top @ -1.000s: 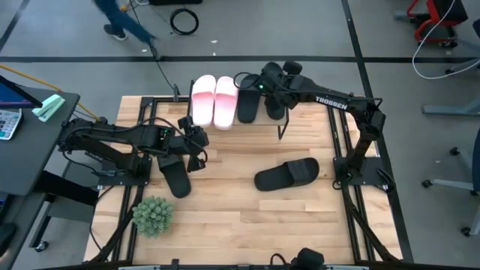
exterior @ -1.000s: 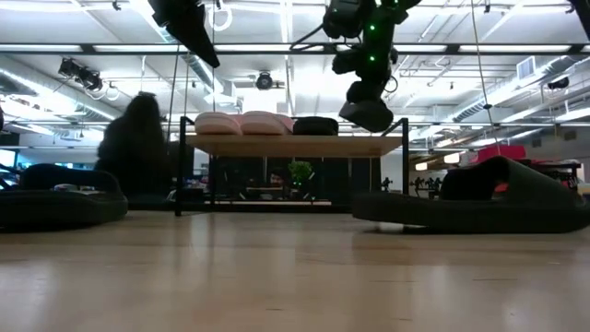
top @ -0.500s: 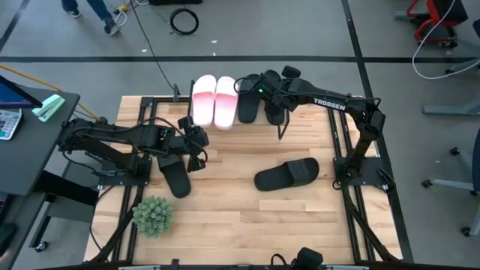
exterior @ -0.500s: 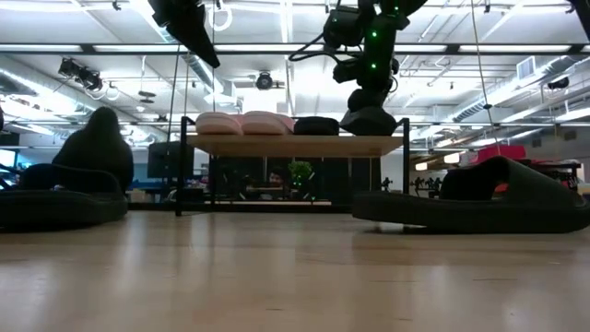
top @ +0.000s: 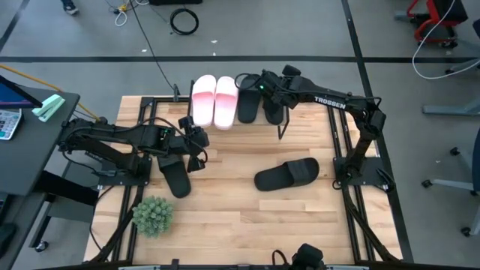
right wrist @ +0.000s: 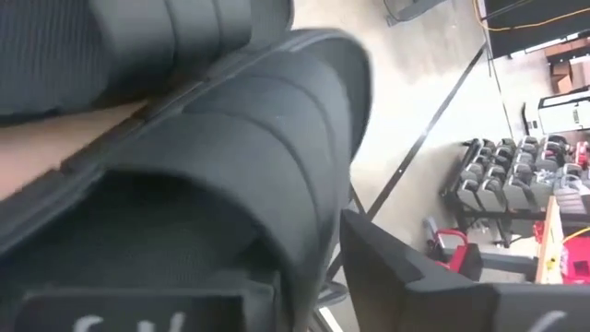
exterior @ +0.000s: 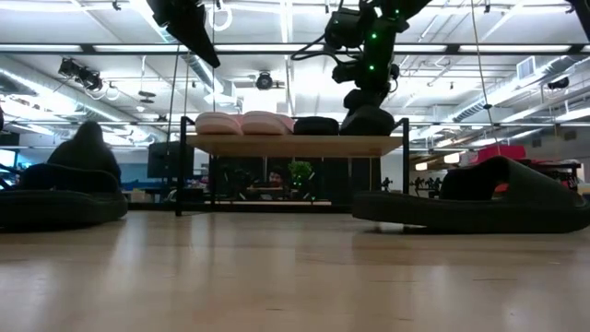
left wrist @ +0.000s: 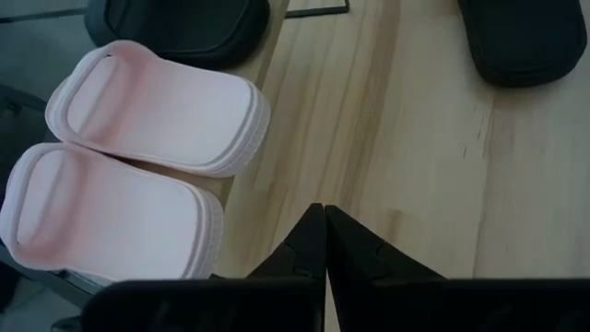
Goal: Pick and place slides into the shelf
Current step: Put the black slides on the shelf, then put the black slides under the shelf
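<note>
Four slides sit side by side on the shelf (top: 279,126) at top centre of the high view: two pale pink slides (top: 214,100), then a black slide (top: 248,105), then a 2nd black slide (top: 274,107) at the shelf's right end. Shelf has a light plank top on thin black legs. Two more black ones lie on the counter (top: 240,217): a centre slide (top: 286,174) at centre-right and a left slide (top: 175,177) at left.

Right end effector (top: 271,88) is over the shelf's right end, on the 2nd black slide; the right wrist view shows its fingers (right wrist: 406,277) either side of that slide's edge, opening. The low view shows that slide's sole resting on the plank.

Left end effector (top: 198,144) is at left-centre of the high view, high above the counter beside the left slide, not touching it; fingers pressed together in the left wrist view.
</note>
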`<action>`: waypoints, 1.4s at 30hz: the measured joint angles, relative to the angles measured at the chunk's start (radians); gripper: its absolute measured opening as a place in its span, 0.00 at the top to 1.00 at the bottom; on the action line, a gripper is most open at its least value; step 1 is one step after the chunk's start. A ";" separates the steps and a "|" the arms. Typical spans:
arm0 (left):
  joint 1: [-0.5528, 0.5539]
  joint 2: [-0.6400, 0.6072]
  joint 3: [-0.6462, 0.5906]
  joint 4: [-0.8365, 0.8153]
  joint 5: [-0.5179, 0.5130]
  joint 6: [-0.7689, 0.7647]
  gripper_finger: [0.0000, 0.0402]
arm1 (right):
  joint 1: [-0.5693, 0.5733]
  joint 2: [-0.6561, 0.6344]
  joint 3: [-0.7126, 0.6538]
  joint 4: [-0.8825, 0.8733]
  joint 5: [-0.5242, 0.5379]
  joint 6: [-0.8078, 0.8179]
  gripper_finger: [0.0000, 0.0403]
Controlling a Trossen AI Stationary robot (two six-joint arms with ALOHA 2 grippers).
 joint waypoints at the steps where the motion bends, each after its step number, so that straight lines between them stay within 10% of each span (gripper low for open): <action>1: 0.000 0.000 0.000 0.000 0.000 -0.001 0.98 | -0.002 0.000 0.000 0.006 -0.001 0.000 0.75; 30: -0.001 0.000 0.000 -0.013 0.000 -0.030 0.96 | 0.196 0.000 0.009 -0.124 0.059 0.082 0.70; 37: -0.001 0.000 0.000 -0.027 0.000 -0.030 0.98 | 0.239 0.001 0.133 -0.190 0.093 0.086 0.70; 42: -0.001 0.000 0.000 -0.027 0.000 -0.030 0.95 | 0.224 0.001 0.305 -0.269 -0.068 0.146 0.70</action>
